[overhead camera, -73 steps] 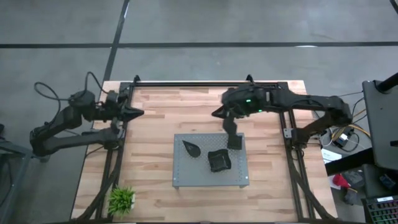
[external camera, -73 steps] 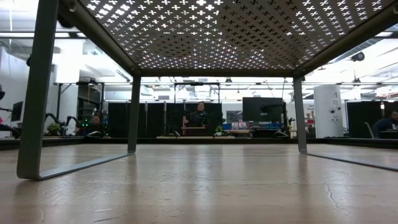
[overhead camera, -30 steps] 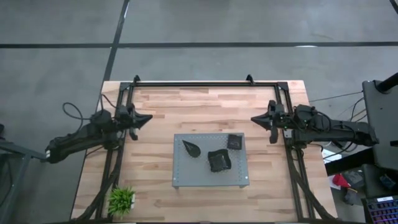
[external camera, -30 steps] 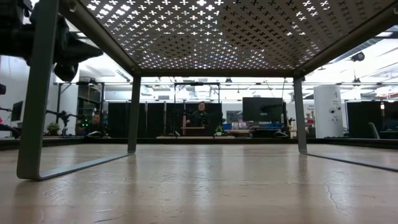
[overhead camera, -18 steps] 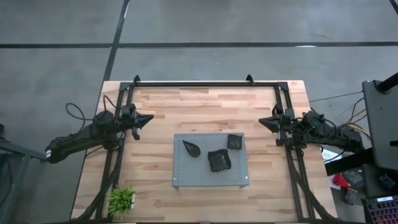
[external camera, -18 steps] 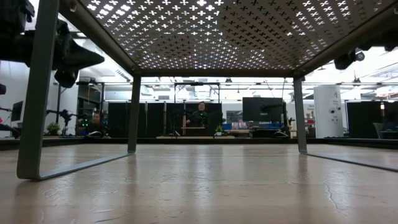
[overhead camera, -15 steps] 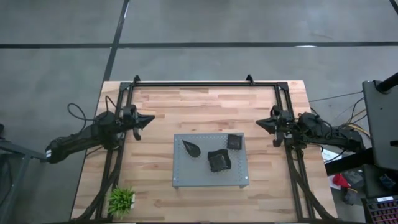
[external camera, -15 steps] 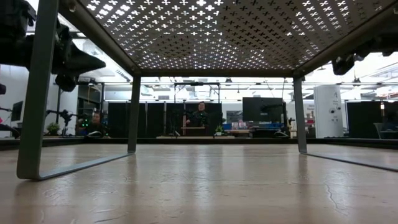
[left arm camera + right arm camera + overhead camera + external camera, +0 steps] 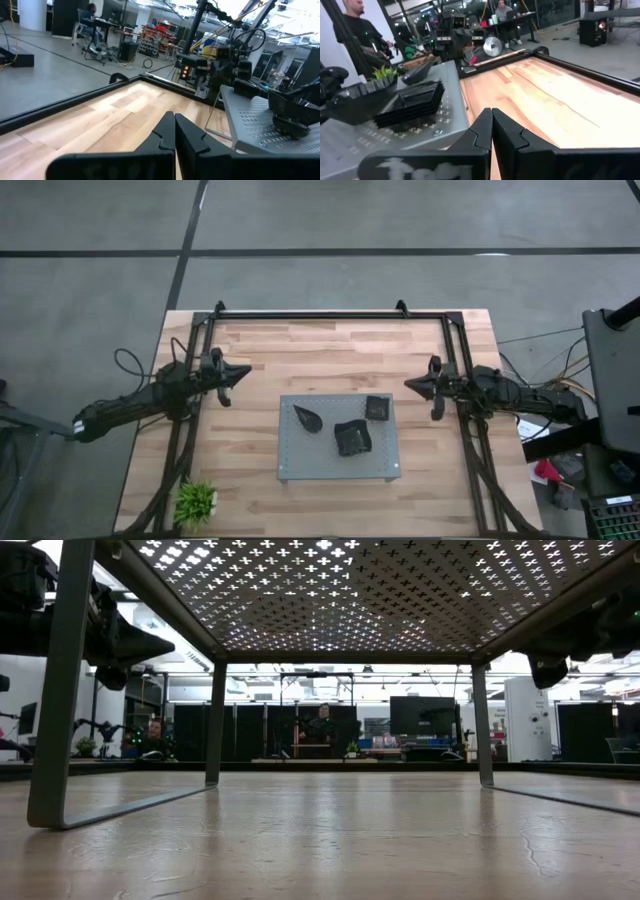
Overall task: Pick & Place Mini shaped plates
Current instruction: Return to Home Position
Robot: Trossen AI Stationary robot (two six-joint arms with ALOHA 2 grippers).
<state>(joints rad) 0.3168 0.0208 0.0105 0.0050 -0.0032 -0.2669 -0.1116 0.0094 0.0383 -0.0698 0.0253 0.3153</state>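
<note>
At frame centre, grey perforated metal board [image 9: 320,460] carries black mini shaped plates [image 9: 352,438], stacked. Left gripper [image 9: 240,372] mid-left, right gripper [image 9: 412,384] mid-right: fingers pressed together, empty. Judged: homing step; next, settle arms.

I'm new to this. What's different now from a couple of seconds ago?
The right claw was reaching over the grey shelf; it has pulled back to the right edge of the table and is shut and empty. The left claw, also shut, came down at the left edge. The black plates on the shelf and the plant stayed put.
</note>
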